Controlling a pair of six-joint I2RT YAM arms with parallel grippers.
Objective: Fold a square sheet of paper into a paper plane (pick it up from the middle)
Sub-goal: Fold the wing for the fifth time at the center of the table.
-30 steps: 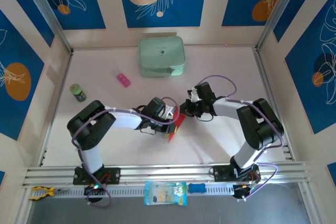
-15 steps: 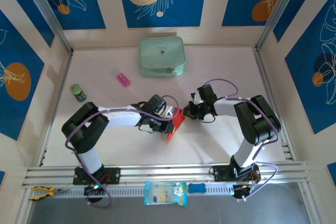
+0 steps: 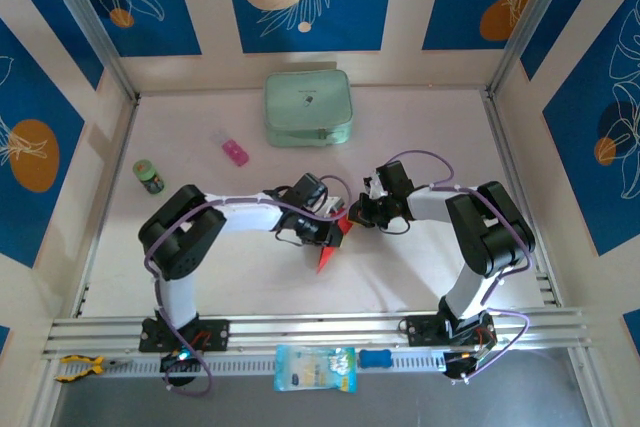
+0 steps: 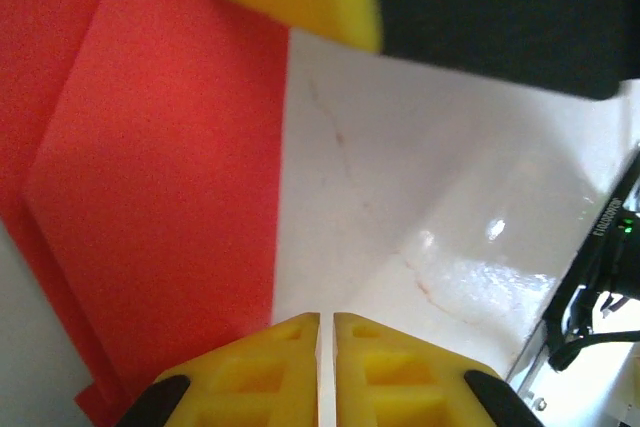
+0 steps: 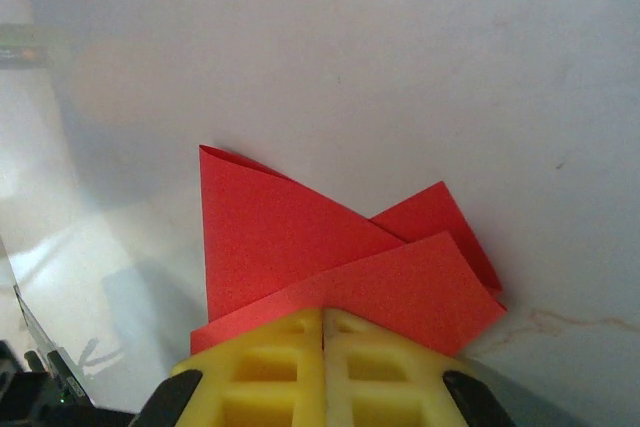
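Two pairs of jaws, paper plane [image 3: 328, 252] between.

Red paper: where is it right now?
In the top view, the red paper sits centrally, nearer the arm bases than the green case, its far end between the left pincer and right pincer.

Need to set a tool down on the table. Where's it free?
Free: the far-right patch between the green case and the right rail; the near strip in front of the red paper. Crowded: centre, where left gripper and right gripper meet over the paper. Pink block and green bottle dot the left.
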